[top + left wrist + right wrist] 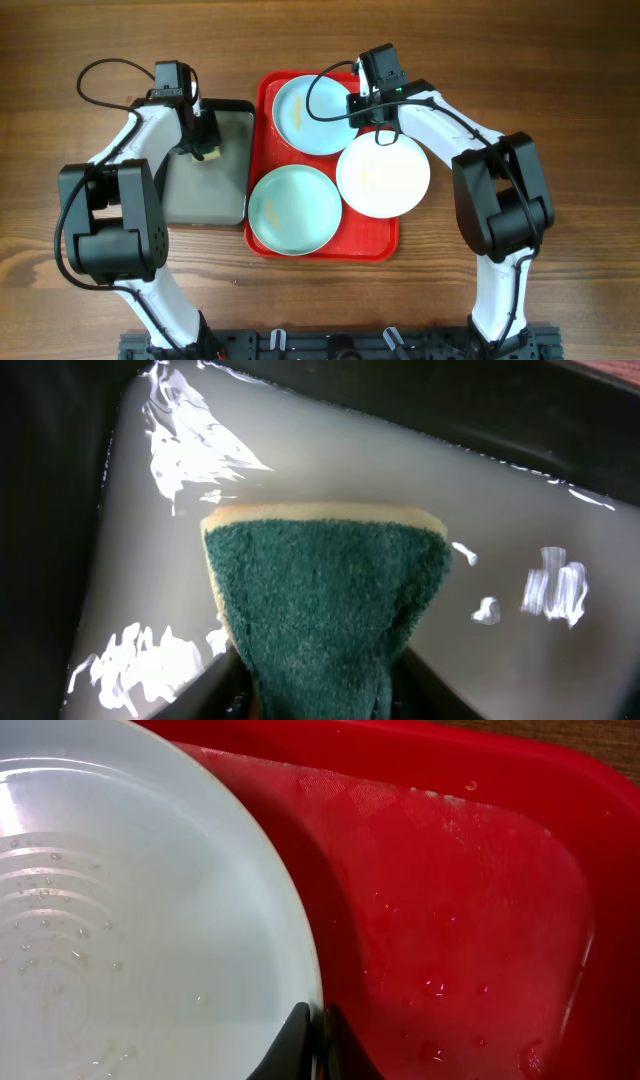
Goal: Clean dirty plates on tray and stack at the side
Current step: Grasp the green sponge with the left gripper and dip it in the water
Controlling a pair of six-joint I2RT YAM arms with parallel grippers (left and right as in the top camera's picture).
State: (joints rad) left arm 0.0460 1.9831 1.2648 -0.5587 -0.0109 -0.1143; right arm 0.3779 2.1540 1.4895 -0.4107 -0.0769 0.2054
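Left pincer point(320, 695) pinches a green sponge point(325, 600) in the wet grey tray point(330, 470), likely soaking it; right pincer point(312, 1040) nips a pale plate point(150, 920) by its rim for lifting

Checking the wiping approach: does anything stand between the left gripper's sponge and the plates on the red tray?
Only rims: the sponge sits over the grey tray, so its black edge and the red tray rim lie between it and the plates.
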